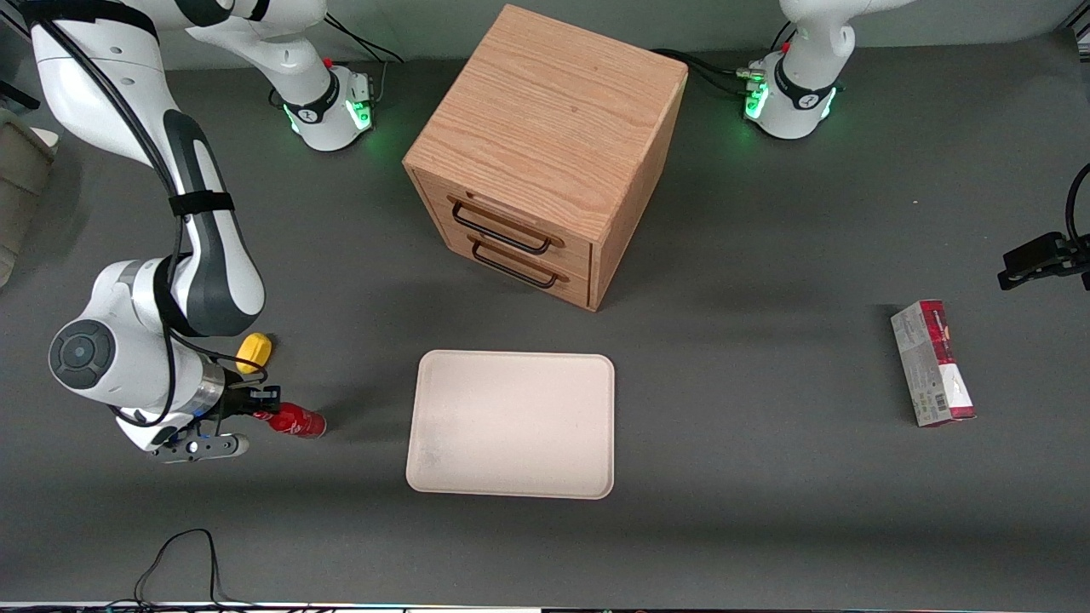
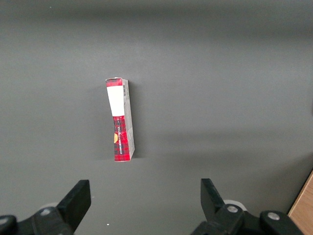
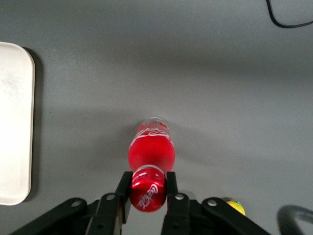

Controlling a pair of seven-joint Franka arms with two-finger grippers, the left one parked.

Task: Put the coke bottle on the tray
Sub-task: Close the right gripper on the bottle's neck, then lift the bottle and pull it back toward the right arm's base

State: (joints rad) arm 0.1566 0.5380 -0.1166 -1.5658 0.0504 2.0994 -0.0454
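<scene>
The coke bottle (image 1: pixel 294 421), small, glossy red with white lettering, is at the working arm's end of the table. My right gripper (image 1: pixel 266 407) is shut on its red cap end. The right wrist view shows the two black fingers pressed against either side of the cap, with the gripper (image 3: pixel 147 183) around it and the bottle body (image 3: pixel 151 149) pointing away toward the table. I cannot tell whether its base touches the table. The cream tray (image 1: pixel 511 423) lies flat and bare beside the bottle, toward the table's middle. Its rim also shows in the right wrist view (image 3: pixel 14 122).
A yellow object (image 1: pixel 254 351) lies close to the gripper, farther from the front camera; it also shows in the right wrist view (image 3: pixel 236 205). A wooden two-drawer cabinet (image 1: pixel 545 145) stands farther back than the tray. A red-and-grey carton (image 1: pixel 932 362) lies toward the parked arm's end.
</scene>
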